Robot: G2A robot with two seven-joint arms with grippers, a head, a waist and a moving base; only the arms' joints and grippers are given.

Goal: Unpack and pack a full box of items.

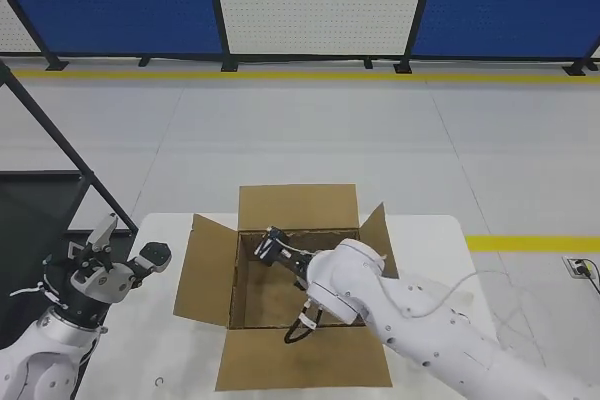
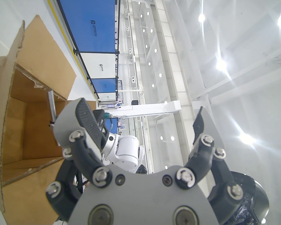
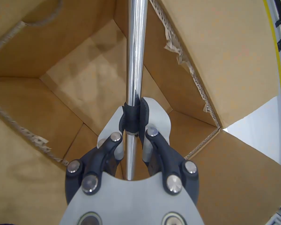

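Observation:
An open cardboard box [image 1: 206, 270] stands on the white table [image 1: 150, 340] with all flaps folded outward. My right gripper [image 3: 134, 115] is inside the box [image 3: 68, 83], shut on a shiny metal rod [image 3: 135, 36] that runs along the box's interior toward a corner. In the top view the right arm [image 1: 340, 280] reaches into the box from the near right side. My left gripper [image 2: 140, 120] is open with nothing between its fingers, held up beside the box's left flap [image 2: 46, 47]. The left gripper [image 1: 105, 265] sits over the table's left part.
A black frame [image 1: 50, 130] stands at the left beside the table. Blue and white partition panels [image 1: 310, 25] line the far side of the floor. A yellow floor line [image 1: 540, 243] runs to the right.

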